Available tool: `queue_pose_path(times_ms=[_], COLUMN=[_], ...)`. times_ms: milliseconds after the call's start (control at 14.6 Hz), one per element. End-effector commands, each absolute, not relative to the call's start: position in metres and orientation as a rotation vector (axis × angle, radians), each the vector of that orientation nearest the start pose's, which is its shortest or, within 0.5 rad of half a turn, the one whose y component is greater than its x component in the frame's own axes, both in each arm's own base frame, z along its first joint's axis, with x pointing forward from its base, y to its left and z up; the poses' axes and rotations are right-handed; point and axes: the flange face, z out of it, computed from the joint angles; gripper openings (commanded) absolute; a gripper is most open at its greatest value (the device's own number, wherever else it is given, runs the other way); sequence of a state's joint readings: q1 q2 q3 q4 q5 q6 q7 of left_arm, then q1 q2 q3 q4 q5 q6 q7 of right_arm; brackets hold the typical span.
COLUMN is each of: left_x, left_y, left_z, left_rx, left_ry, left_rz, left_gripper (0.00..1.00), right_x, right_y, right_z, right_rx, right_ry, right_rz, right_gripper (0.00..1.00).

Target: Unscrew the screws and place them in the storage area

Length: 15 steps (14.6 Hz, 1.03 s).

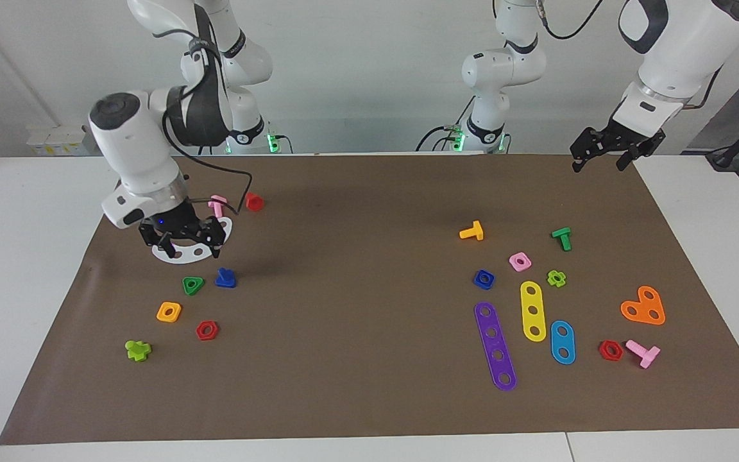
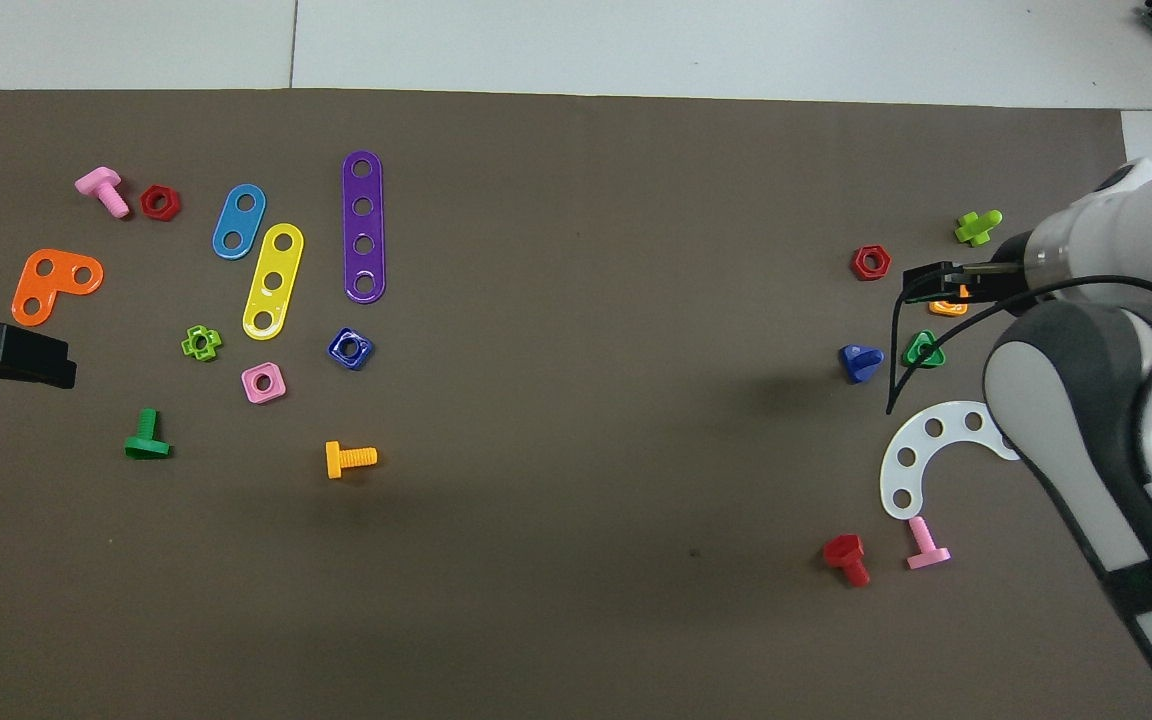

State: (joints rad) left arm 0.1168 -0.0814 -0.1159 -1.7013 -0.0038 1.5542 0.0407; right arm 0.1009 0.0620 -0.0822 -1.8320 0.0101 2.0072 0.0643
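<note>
We find the dark-blue bolt [image 1: 225, 278] lying loose on the brown paper mat [image 1: 356, 359] toward the right arm's end of the table, just beside a green triangular nut [image 1: 193, 285]; in the overhead view the nut sits at the bolt's three o'clock. Its dark-blue square nut [image 1: 484, 278] lies well apart, toward the left arm's end, beside a pink square nut [image 1: 520, 261] and near the end of a purple strip [image 1: 496, 346]; a yellow strip [image 1: 533, 310] and a blue strip [image 1: 562, 341] lie alongside. Around the bolt we see an orange square nut [image 1: 169, 312], a red hexagonal nut [image 1: 206, 330] and a lime piece [image 1: 138, 350], all farther from the robots; a white curved strip [image 1: 191, 247], a pink bolt [image 1: 217, 205] and a red bolt [image 1: 254, 201] lie nearer to them. The right gripper [image 1: 183, 240] hangs well above the mat by the orange square nut, at the bolt's eleven o'clock in the facing view; its jaws stand apart with nothing between them; nothing lies between it and the bolt. The left gripper [image 1: 603, 153] hangs over the mat's edge at its own end, jaws spread, holding nothing; an orange bolt [image 1: 472, 231], a green bolt [image 1: 562, 238] and an orange heart-shaped plate [image 1: 644, 307] lie scattered near it.
</note>
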Motion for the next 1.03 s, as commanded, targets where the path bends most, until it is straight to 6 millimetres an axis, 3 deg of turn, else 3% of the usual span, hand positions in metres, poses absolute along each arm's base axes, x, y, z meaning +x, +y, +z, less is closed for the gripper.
queue_pose_path(times_ms=[0, 205, 411, 616, 959], left_x=[0.516, 0.516, 0.516, 0.516, 0.516], left_y=[-0.001, -0.001, -0.001, -0.001, -0.001], left_z=[0.607, 0.607, 0.607, 0.607, 0.607], left_rx=[-3.150, -3.150, -3.150, -3.150, -3.150], left_ry=[0.044, 0.044, 0.044, 0.044, 0.044], left_rz=[0.102, 0.102, 0.105, 0.102, 0.105], left_gripper=[1.00, 1.00, 1.00, 1.00, 1.00], right_x=[0.571, 0.552, 0.533, 0.514, 0.518], right_y=[0.005, -0.002, -0.005, -0.012, -0.022], right_z=[0.555, 0.602, 0.633, 0.640, 0.643], right_rx=[-3.142, -3.109, -3.113, -3.138, -3.185], right_ry=[0.093, 0.378, 0.408, 0.268, 0.183], right_rz=[-0.143, -0.025, 0.003, 0.055, 0.047], right_gripper=[1.00, 1.00, 1.00, 1.00, 1.00])
